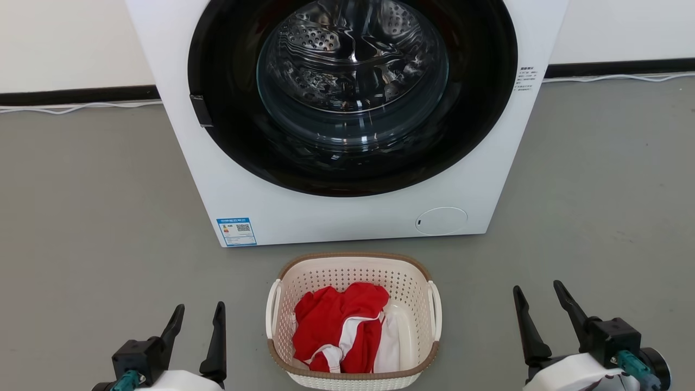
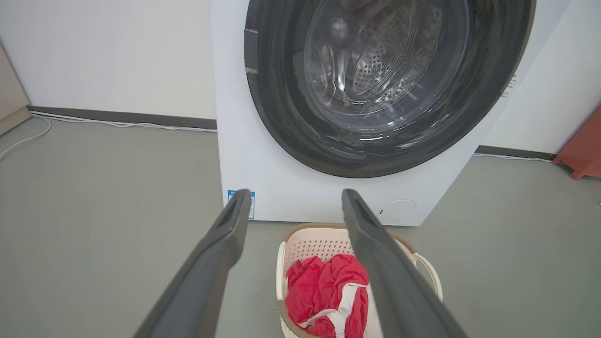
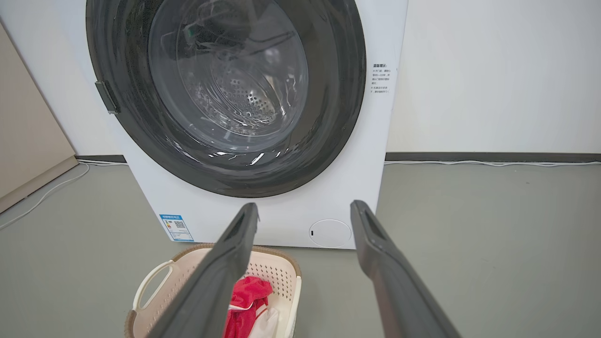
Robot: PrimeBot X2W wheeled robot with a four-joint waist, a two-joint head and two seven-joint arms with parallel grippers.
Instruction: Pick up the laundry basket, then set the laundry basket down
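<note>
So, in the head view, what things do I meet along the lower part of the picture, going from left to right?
First the left end effector, open → the laundry basket, holding red clothes → the right end effector, open.

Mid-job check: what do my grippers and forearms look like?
The left gripper and right gripper match: two long, tapering dark-grey jaws on a blocky black mount, a teal fitting at the wrist, then a white forearm shell.
</note>
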